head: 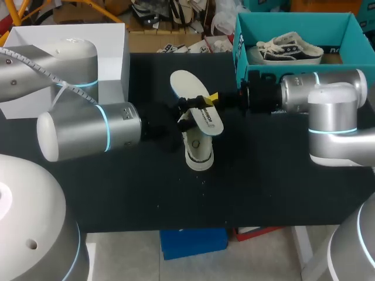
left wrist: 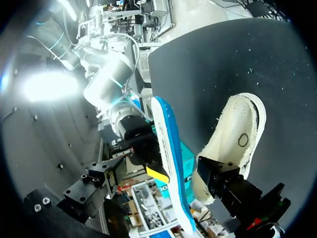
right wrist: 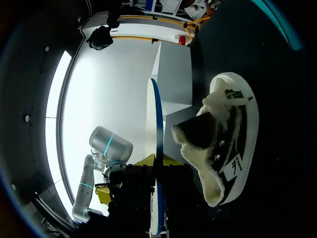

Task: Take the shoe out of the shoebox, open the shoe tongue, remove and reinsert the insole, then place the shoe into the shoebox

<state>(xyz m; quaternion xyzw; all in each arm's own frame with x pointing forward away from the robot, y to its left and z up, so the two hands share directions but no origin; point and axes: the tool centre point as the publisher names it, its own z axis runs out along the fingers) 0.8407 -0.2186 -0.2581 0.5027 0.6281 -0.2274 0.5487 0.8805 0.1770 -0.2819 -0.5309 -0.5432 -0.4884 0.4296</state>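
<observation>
While your right gripper is clamped on the white insole, pinching one long edge, the insole hangs just above the shoe and clear of it. Both wrist cameras see it edge-on, and its underside is blue. The shoe rests on the black table, its fleecy lining showing at the opening. Your left gripper sits at the shoe's collar, under the insole; it is open, not clamped there. Well beyond the shoe, on your right arm's side, the teal shoebox holds a second shoe. Opposite, well left of the shoe, sits a white lid.
</observation>
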